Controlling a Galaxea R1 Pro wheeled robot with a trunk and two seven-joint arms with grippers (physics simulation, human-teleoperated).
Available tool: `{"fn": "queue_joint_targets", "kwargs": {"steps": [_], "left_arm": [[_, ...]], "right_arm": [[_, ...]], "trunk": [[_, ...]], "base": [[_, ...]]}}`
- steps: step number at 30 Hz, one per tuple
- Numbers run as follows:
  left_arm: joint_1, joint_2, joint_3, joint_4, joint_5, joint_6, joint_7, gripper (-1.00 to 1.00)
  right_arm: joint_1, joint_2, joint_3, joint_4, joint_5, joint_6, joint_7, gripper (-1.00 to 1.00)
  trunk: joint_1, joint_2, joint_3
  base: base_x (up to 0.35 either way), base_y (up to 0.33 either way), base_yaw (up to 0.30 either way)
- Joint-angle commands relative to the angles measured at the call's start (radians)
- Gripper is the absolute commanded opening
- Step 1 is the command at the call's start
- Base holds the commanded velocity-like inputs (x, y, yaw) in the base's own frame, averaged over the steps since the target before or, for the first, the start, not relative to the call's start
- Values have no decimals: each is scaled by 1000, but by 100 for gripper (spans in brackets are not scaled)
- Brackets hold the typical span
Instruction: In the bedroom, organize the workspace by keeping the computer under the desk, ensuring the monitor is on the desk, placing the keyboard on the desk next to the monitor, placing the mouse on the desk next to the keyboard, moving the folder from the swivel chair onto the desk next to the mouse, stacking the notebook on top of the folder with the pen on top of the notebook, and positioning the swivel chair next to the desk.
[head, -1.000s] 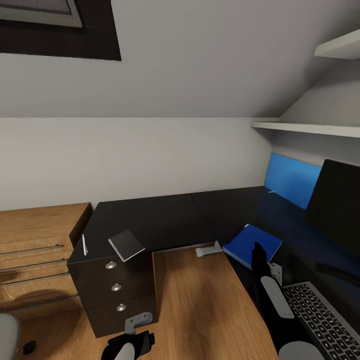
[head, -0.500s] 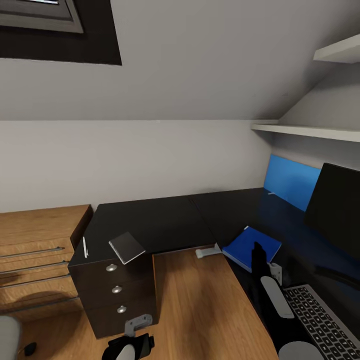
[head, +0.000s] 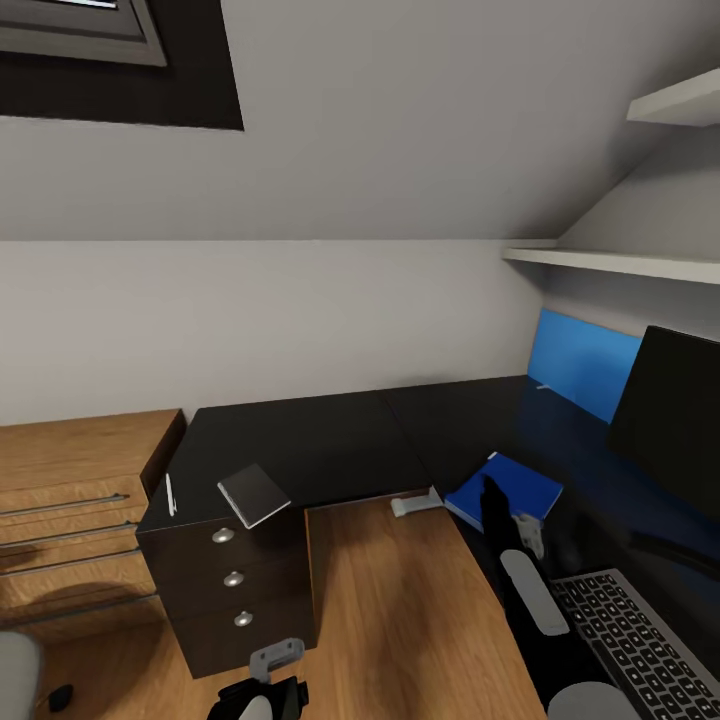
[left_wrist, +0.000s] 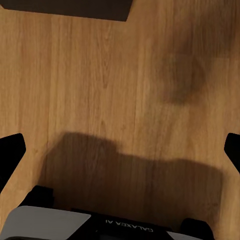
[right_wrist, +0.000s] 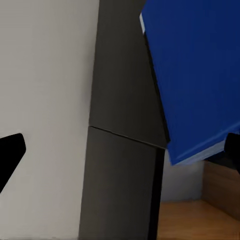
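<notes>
The folder (head: 503, 491) lies flat on the black desk (head: 320, 440), right of centre in the head view, between the inner corner of the desk and the keyboard (head: 640, 640) at the lower right. In the last second our right gripper (head: 492, 497) has slid leftwards and a little up the frame, so its dark fingers now cover the middle of the folder's near left edge instead of its near corner. The right wrist view shows the folder (right_wrist: 200, 75) from close above, with both fingertips at the frame edges, wide apart and holding nothing. We judge the folder as delivered and the arm as clearing away from it.

Our left gripper (head: 262, 690) hangs low at the bottom edge over the wooden floor (left_wrist: 120, 90), its fingers also spread apart and empty.

What is left, as we read it, sits at centre left: the notebook (head: 253, 492) lies tilted over the front edge of the drawer unit (head: 232, 575), and the pen (head: 170, 493) lies just left of it. Both are well apart from the folder. The monitor (head: 670, 420) stands at the right edge.
</notes>
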Motion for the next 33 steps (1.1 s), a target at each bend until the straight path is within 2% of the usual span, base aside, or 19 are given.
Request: {"fn": "queue_joint_targets", "kwargs": {"steps": [1,5,12,22,28,33], "left_arm": [[-1,1,-3,-1,7,1,9,100],[-1,1,-3,-1,7,0,9,100],[-1,1,-3,-1,7,0,9,100],[-1,1,-3,0,5,0,9,100],[-1,1,-4,0,4,-17,9,100],[-1,1,-4,0,4,-22,9,100]], "right_arm": [[-1,1,13,-7,-9,-4,-1,100],[-1,4,37,-13,-8,-5,-1,100],[-1,7,53,-17,-9,-8,-3,100],[-1,19,62,-15,-9,-8,-5,100],[-1,30,119,-9,-7,-8,-6,100],[-1,33,147,-8,-7,-9,-6,100]], "trunk": [[0,-1,-1],[0,-1,-1],[0,-1,-1],[0,-1,2],[0,-1,5],[0,-1,7]], "base": [[0,0,0],[0,0,0],[0,0,25],[0,0,183],[0,0,226],[0,0,227]]}}
